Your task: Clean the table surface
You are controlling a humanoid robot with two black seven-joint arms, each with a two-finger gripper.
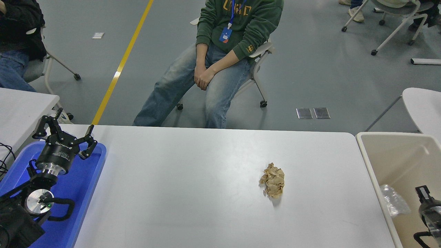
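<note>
Head view shows the white surface (193,193) bare but for crumpled brown paper (272,179) right of centre; left claw (65,132) parked apart, right claw (427,203) unreadable, so reaching for the paper comes next.

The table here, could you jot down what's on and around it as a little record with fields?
Table surface: white table surface, mostly bare
Litter: one crumpled brown paper wad, right of centre
Left side: blue tray
Right side: beige bin, clear plastic scrap inside
Left gripper: left gripper, fingers spread open, above the tray, holding nothing
Right gripper: right gripper, at the picture's right edge over the bin, fingers not readable
Onlooker: seated person, beyond the far edge
</note>
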